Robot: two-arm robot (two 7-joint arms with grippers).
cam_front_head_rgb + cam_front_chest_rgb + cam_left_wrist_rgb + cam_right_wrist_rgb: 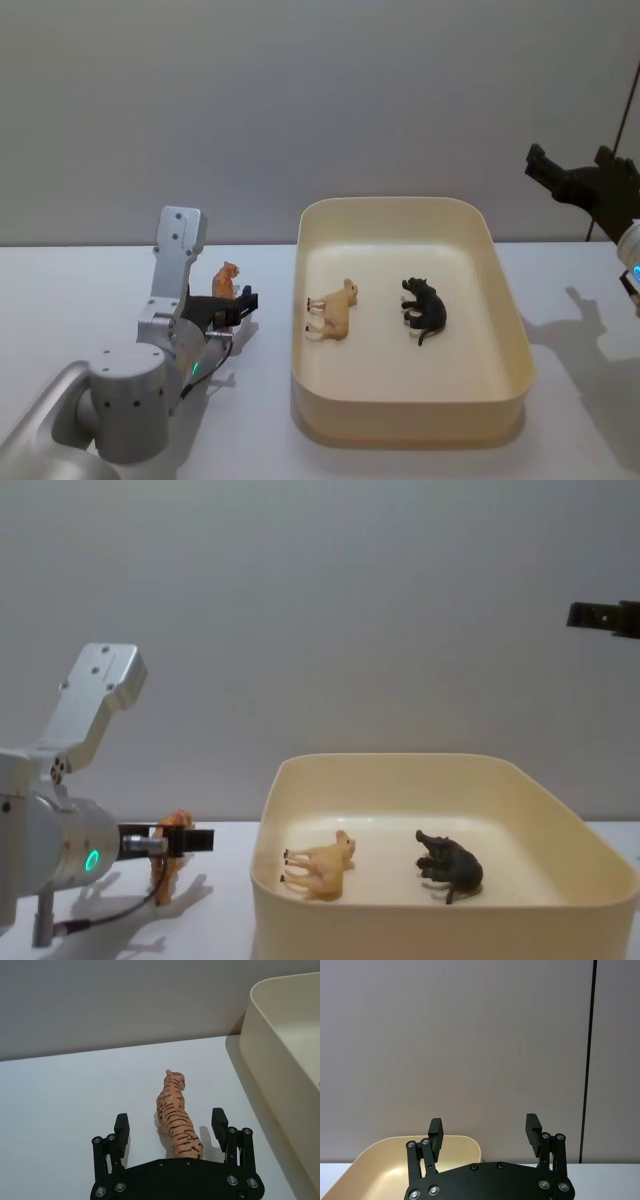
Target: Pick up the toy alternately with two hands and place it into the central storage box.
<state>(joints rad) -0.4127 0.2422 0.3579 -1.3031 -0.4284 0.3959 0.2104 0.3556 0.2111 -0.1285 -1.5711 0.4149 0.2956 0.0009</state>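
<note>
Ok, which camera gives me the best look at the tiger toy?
Left wrist view: the tiger toy stands unobstructed between the open left gripper fingers. Head view shows it small behind the gripper; chest view shows it partly hidden.

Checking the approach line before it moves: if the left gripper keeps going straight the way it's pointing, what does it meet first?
The tiger toy. It stands on the table between the open fingers of the left gripper, so going straight on, the gripper's base would likely meet the tiger's rear first.

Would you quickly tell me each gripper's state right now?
Left gripper: open, straddling the tiger toy, not clamped.
Right gripper: open, empty.
</note>
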